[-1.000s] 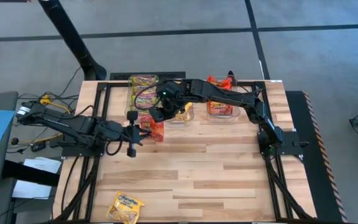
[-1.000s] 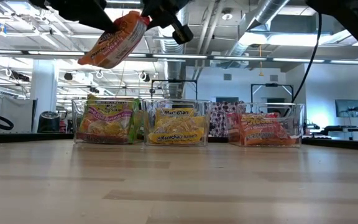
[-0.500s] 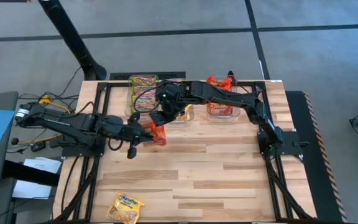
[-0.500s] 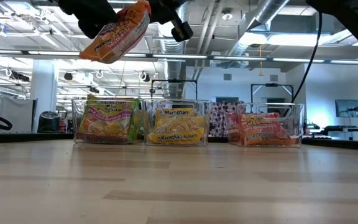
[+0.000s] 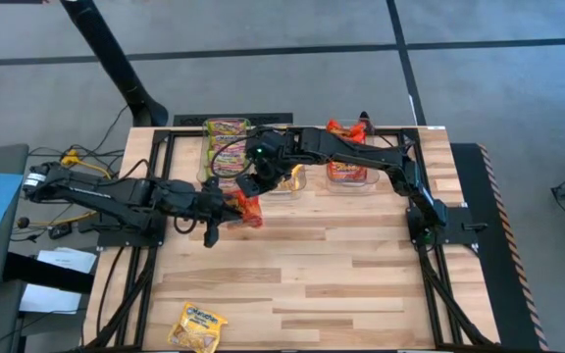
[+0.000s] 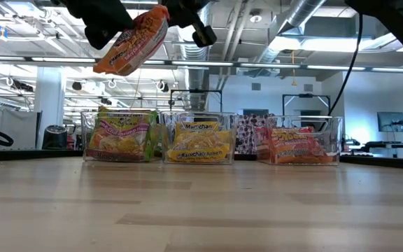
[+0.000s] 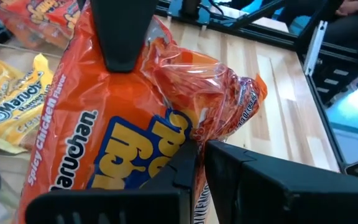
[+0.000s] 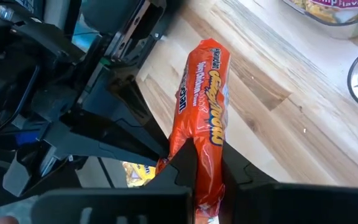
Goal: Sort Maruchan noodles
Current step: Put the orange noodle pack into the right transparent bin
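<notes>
While both tools pinch the same red-orange packet (image 6: 131, 40), it hangs well above the worktop (image 5: 312, 265), apparently in the middle of a hand-over between arms. The left tool (image 7: 197, 158) is pressed together on one crinkled edge of the wrapper, and the right tool (image 8: 207, 165) clamps the opposite edge, so the packet spans the short gap between them, tilted rather than level. My reading is that the double grip exists because the packet must end up in the far bin, which suits the right arm's reach better than the left's.

Just beyond the two tools stand three clear bins: nearest below them the one with green-and-pink packets (image 6: 119, 136), next the one with yellow packets (image 6: 199, 140), and farthest the one with red-orange packets (image 6: 296, 143), the likely destination. Well apart from both tools, at the worktop's near edge, one yellow packet (image 5: 197, 326) lies unsorted. Releasing the left grip before the right grip is secure risks a drop onto the wrong bin.
</notes>
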Robot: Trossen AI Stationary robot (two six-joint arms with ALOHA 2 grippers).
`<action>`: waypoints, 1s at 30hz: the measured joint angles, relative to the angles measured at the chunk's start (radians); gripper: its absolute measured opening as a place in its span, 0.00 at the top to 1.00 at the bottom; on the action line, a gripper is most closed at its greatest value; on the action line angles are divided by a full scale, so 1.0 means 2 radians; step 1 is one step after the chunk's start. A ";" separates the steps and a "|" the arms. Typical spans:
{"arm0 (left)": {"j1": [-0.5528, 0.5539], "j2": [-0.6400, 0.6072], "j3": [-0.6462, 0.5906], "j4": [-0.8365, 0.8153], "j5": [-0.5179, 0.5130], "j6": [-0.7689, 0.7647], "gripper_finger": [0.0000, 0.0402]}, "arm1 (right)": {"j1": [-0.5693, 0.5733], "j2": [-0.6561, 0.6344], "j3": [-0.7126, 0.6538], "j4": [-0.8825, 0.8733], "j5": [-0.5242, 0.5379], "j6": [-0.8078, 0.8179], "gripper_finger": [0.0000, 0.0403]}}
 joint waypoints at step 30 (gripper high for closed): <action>0.000 -0.002 0.059 -0.002 0.023 0.077 0.61 | 0.003 0.000 0.000 -0.097 0.001 -0.119 0.90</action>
